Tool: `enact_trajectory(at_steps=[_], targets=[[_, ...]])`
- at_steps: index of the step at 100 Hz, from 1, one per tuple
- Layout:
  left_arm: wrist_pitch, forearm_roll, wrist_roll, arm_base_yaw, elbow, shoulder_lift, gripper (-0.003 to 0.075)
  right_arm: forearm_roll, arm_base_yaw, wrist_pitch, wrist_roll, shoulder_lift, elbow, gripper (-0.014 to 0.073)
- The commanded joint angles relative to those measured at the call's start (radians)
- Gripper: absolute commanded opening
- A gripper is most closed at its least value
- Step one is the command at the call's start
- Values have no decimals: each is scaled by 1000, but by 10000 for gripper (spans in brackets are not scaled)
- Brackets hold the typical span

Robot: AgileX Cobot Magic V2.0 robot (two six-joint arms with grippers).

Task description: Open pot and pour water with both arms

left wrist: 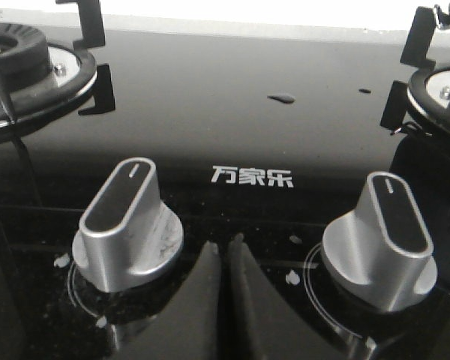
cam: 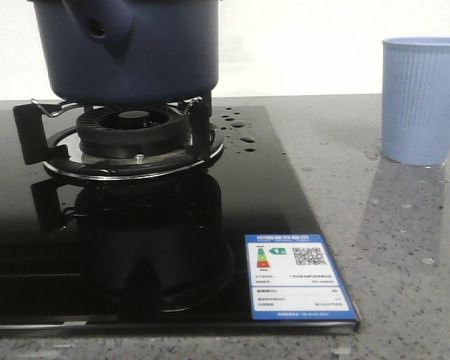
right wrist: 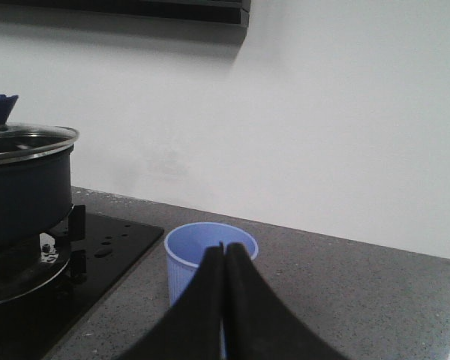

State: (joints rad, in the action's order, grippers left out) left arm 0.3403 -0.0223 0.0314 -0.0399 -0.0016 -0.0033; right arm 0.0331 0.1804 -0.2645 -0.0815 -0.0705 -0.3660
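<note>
Bright wall; glossy cooktop (cam: 172,247) mirrors sharply; focus soft.

Front camera low and close facing the pot (cam: 135,49) on its burner (cam: 131,135), left wrist near the stove knobs (left wrist: 127,225), right wrist farther back, perhaps table-level, sharing pot and cup (right wrist: 210,259)

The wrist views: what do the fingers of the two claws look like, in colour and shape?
Both look alike. The left claw and the right claw each have two matte black fingers, broad at the base and tapering to narrow tips. No markings, cables or pads can be seen on them. The arms themselves are out of view.
</note>
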Motion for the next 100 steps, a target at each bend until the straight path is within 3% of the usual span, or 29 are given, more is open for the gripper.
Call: enact_trajectory(at_steps=[1, 100], targets=[[-32, -16, 11, -1, 21, -25, -19, 13, -5, 76, -6, -12, -22, -67], [-70, 4, 11, -1, 40, -25, -19, 13, -9, 33, -6, -12, -8, -67]])
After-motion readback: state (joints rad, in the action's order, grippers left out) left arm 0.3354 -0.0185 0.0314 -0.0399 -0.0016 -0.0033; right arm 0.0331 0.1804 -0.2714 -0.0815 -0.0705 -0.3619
